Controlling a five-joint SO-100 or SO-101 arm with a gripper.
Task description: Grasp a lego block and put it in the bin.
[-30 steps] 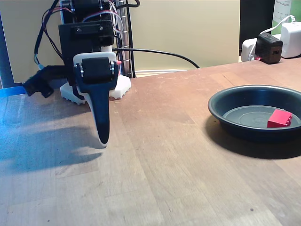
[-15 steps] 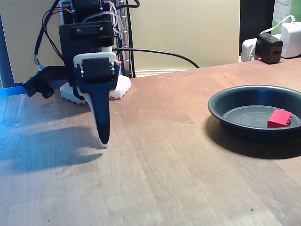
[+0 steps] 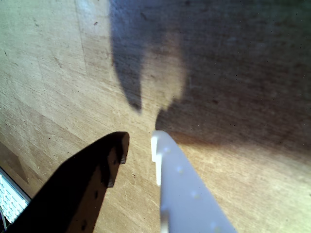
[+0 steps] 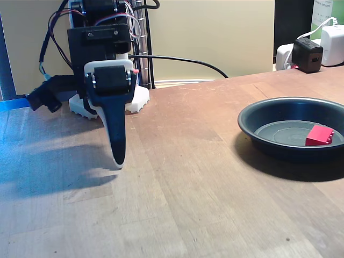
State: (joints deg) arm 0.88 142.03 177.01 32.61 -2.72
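The red lego block (image 4: 319,135) lies inside the dark round bin (image 4: 252,121), on the right side of its flat bottom, in the fixed view. My gripper (image 4: 117,160) hangs at the left of the table, far from the bin, its tips pointing down just above the wood. In the wrist view my gripper (image 3: 138,141) has its black finger (image 3: 104,162) and white finger (image 3: 177,174) slightly apart, with only bare wood between them.
The arm's white base (image 4: 137,99) and cables stand behind the gripper. Chargers and a black adapter (image 4: 307,54) sit at the back right corner. A wide stretch of bare brown table (image 4: 183,177) lies between gripper and bin.
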